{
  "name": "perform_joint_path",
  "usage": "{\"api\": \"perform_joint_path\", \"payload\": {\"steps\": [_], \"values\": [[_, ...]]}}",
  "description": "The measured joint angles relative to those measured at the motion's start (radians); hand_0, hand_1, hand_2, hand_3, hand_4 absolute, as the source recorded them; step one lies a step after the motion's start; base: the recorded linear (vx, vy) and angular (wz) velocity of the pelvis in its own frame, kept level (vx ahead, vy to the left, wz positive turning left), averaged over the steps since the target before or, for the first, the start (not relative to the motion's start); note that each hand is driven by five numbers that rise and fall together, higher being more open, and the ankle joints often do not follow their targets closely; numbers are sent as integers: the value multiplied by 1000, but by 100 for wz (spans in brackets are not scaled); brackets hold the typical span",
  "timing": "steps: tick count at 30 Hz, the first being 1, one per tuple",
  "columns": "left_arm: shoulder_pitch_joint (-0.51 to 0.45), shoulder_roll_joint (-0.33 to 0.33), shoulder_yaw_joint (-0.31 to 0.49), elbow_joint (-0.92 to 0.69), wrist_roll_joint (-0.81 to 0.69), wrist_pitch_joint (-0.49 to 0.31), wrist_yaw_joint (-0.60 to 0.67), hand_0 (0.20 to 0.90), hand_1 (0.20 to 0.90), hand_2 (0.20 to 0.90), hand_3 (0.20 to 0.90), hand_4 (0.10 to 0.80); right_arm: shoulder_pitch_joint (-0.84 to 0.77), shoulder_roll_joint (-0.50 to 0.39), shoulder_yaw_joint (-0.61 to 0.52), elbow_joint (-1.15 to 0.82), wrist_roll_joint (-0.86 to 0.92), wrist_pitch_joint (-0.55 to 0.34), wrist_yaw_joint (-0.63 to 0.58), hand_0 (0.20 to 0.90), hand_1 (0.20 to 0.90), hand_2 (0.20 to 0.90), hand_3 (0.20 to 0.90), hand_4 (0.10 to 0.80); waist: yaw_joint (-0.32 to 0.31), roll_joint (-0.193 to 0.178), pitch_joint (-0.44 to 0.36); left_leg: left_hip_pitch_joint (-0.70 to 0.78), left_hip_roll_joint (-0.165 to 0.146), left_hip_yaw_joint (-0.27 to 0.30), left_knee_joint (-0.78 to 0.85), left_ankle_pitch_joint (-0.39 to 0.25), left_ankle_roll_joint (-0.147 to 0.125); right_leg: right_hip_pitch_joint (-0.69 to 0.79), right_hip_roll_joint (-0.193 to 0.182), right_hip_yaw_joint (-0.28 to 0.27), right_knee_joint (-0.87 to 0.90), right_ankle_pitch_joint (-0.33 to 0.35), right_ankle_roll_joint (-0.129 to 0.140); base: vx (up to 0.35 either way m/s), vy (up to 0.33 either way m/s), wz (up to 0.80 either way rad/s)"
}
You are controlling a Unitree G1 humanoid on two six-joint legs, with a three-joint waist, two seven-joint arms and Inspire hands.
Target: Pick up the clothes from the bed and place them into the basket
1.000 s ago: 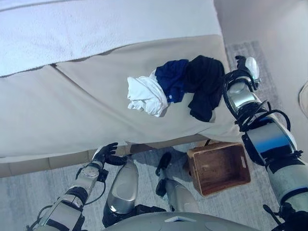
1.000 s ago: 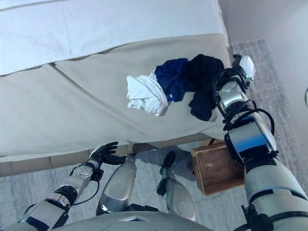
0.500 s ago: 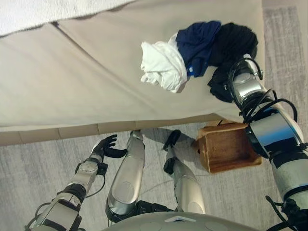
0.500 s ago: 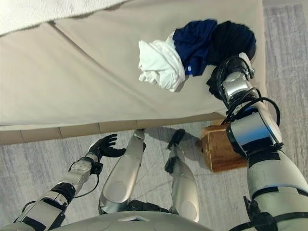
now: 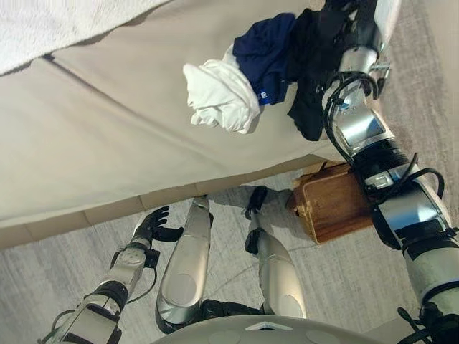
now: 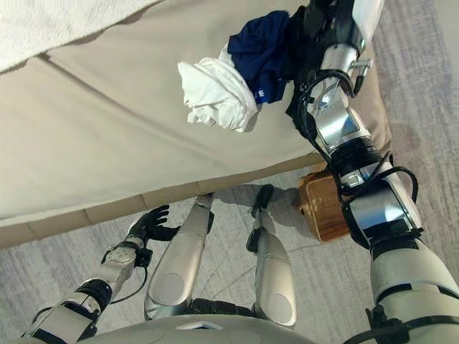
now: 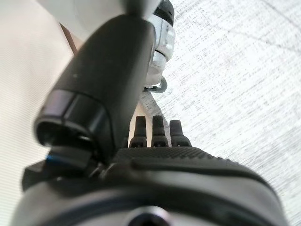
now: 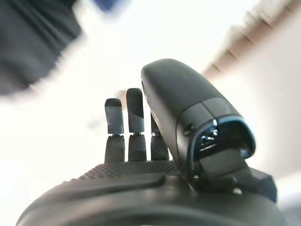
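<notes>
Three crumpled garments lie together near the bed's right front corner: a white one (image 5: 215, 97), a navy one (image 5: 264, 46) and a black one (image 5: 310, 68). My right hand (image 6: 327, 20) reaches over the far part of the black garment. In the right wrist view its fingers (image 8: 128, 122) are straight and hold nothing, with the black cloth (image 8: 33, 37) just past them. The wooden basket (image 5: 334, 205) stands on the floor below the bed's edge, partly behind my right arm. My left hand (image 5: 150, 228) hangs open low over the floor, far from the clothes.
The beige bed cover (image 5: 100, 122) fills the upper left, with a white blanket (image 5: 43, 29) at the far end. Grey carpet (image 5: 344, 279) lies around the basket. The bed's front edge (image 5: 107, 208) runs just above my left hand.
The camera has shifted. My right hand has gone from beside the black garment to over its far part. The left hand stays low and open.
</notes>
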Motion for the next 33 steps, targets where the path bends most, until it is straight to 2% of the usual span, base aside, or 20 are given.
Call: {"api": "perform_joint_path", "payload": {"steps": [4, 6, 7, 8, 9, 10, 11, 12, 13, 14, 16, 18, 20, 21, 22, 23, 25, 29, 31, 33], "values": [[2, 6, 6, 19, 39, 11, -4, 900, 900, 900, 900, 800, 62, -73, -90, -190, -52, 12, -38, 300, 300, 300, 200, 100, -17, -9, 1, 129, 8, 38, -33, -18, 17, 94, 3, 32, 3, 0, 1, 35, -46, -24], [2, 8, 13, 26, 67, 14, -6, 900, 900, 900, 900, 800, 87, -118, -133, -257, -60, 13, -42, 300, 300, 300, 200, 100, -39, -13, -1, 160, 5, 62, -33, -29, 22, 124, -2, 57, -22, -42, 40, 67, -30, -33], [9, 7, 25, 28, 76, 15, -6, 900, 900, 900, 900, 800, 99, -135, -153, -282, -62, 12, -41, 300, 300, 300, 200, 100, -54, -13, -1, 175, 11, 71, -36, -31, 24, 139, -1, 62, -44, -76, 81, 75, -32, -40], [16, 8, 35, 28, 78, 18, -6, 900, 900, 900, 900, 800, 105, -144, -160, -291, -62, 12, -41, 300, 300, 300, 200, 100, -64, -13, -1, 185, 21, 72, -41, -32, 26, 149, 6, 62, -50, -90, 99, 82, -41, -60], [29, 5, 45, 30, 87, 21, -6, 900, 900, 900, 900, 800, 125, -167, -178, -304, -62, 12, -39, 300, 300, 300, 200, 100, -68, -12, -1, 204, 51, 101, -59, -32, 29, 140, 20, 64, -5, -98, 90, 79, -54, -63], [41, 14, 48, 30, 100, 23, -6, 900, 900, 900, 900, 800, 158, -182, -207, -308, -61, 12, -40, 300, 300, 300, 200, 100, -78, -14, -2, 226, 65, 116, -66, -32, 29, 127, 21, 68, 81, -101, 85, 85, -70, -54], [62, 31, 57, 31, 119, 25, -8, 900, 900, 900, 900, 800, 203, -196, -246, -307, -59, 12, -40, 300, 300, 300, 200, 100, -99, -43, -23, 250, 39, 125, -72, -34, 26, 151, 8, 87, 78, -124, 74, 68, -79, -40], [71, 24, 73, 35, 124, 26, -7, 900, 900, 900, 900, 800, 213, -203, -257, -306, -57, 12, -40, 300, 300, 300, 200, 100, -115, -43, -36, 258, 35, 125, -73, -44, 28, 171, 16, 96, 34, -124, 69, 44, -72, -44], [97, 20, 76, 38, 125, 26, -9, 900, 900, 900, 900, 800, 221, -210, -261, -306, -54, 12, -40, 300, 300, 300, 200, 100, -124, -41, -55, 260, 38, 114, -87, -45, 30, 189, 23, 107, -11, -123, 70, 19, -57, -68], [97, 17, 78, 37, 132, 30, -9, 900, 900, 900, 900, 800, 227, -219, -271, -307, -50, 12, -39, 300, 300, 300, 200, 100, -131, -40, -64, 273, 54, 122, -104, -42, 30, 191, 34, 109, -22, -121, 68, 15, -48, -63], [102, 11, 82, 39, 150, 42, -10, 900, 900, 900, 900, 800, 259, -256, -306, -307, -34, 14, -42, 300, 300, 300, 200, 100, -160, -41, -67, 310, 41, 138, -107, -36, 25, 216, 30, 129, -23, -70, 48, 7, -40, -28], [108, 1, 86, 40, 157, 43, -17, 900, 900, 900, 900, 800, 311, -259, -338, -307, -29, 13, -39, 300, 300, 300, 200, 100, -180, -34, -124, 312, 42, 149, -111, -51, 16, 219, 34, 135, -46, -67, 43, -7, -34, -14], [102, -12, 84, 43, 165, 45, -31, 900, 900, 900, 900, 800, 354, -260, -357, -306, 6, 15, 7, 300, 300, 300, 200, 100, -202, -28, -171, 332, 44, 155, -132, -44, 19, 229, 38, 138, -53, -46, 23, -16, -33, -15], [91, -25, 82, 43, 177, 48, -46, 900, 900, 900, 900, 800, 380, -269, -360, -301, 51, 18, 91, 425, 425, 425, 345, 245, -211, -22, -189, 358, 46, 161, -148, -43, 19, 243, 42, 145, -53, -38, 13, -22, -24, -12], [86, -33, 82, 43, 183, 48, -54, 900, 900, 900, 900, 800, 396, -274, -358, -299, 72, 20, 134, 839, 839, 839, 829, 729, -215, -19, -199, 368, 46, 164, -156, -43, 19, 248, 43, 149, -54, -38, 13, -30, -21, -18], [84, -44, 81, 41, 186, 46, -61, 900, 900, 900, 900, 800, 424, -277, -356, -296, 104, 25, 214, 900, 900, 900, 900, 800, -220, -17, -220, 378, 47, 169, -168, -43, 19, 250, 45, 154, -54, -38, 13, -17, -9, -19], [78, -69, 81, 43, 187, 41, -71, 900, 900, 900, 900, 800, 515, -277, -325, -292, 171, 39, 403, 900, 900, 900, 900, 800, -228, -11, -246, 412, 49, 184, -194, -40, 19, 265, 48, 163, -55, -38, 13, -8, -5, -20], [72, -93, 74, 46, 190, 41, -72, 900, 900, 900, 900, 800, 558, -273, -190, -195, 157, 63, 663, 900, 900, 900, 900, 800, -230, -3, -251, 412, 48, 190, -197, -38, 20, 269, 44, 162, -69, -39, 12, -4, 7, -4], [75, -99, 69, 49, 190, 42, -72, 900, 900, 900, 900, 800, 559, -271, -121, -149, 122, 65, 736, 900, 900, 900, 900, 800, -222, 1, -252, 404, 48, 180, -197, -34, 17, 269, 43, 154, -74, -42, 8, -32, 30, 15], [76, -102, 53, 67, 190, 42, -71, 900, 900, 900, 900, 800, 556, -265, -48, -107, 36, 65, 787, 900, 900, 900, 900, 800, -213, 11, -254, 387, 46, 149, -197, -23, 16, 275, 35, 123, -87, -43, 10, -51, 49, 41]]}}
